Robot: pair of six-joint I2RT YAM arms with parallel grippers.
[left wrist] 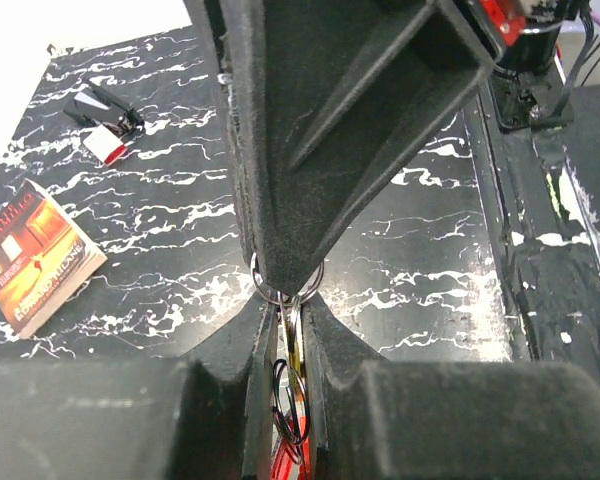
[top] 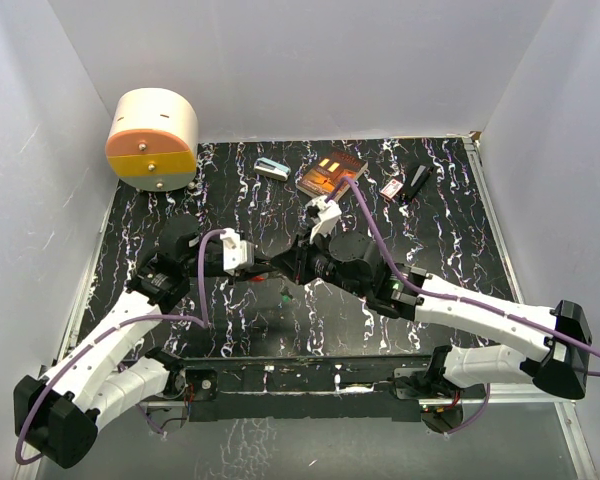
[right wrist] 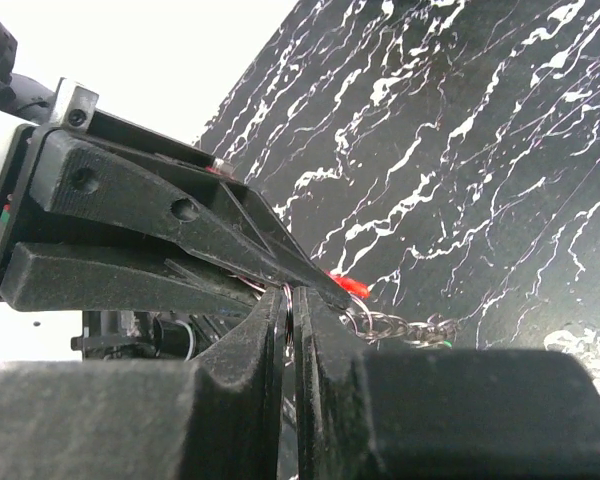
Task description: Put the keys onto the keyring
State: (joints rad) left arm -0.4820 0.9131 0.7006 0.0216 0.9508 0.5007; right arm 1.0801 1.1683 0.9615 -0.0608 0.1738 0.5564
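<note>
Both clamped on keyring [left wrist: 276, 295], left hand [left wrist: 288, 320], right hand [right wrist: 292, 320], black marbled table [top: 460, 230], white walls [top: 310, 70]

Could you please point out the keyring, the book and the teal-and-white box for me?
keyring [left wrist: 318, 282]: left wrist view, on the ring's right-hand arc.
book [top: 330, 172]: top external view, on the centre of its cover.
teal-and-white box [top: 271, 168]: top external view, on its middle.

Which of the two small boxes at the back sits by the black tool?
The red-and-white box, right of the book in the top view, beside the black tool. The teal-and-white box lies alone left of the book.
</note>
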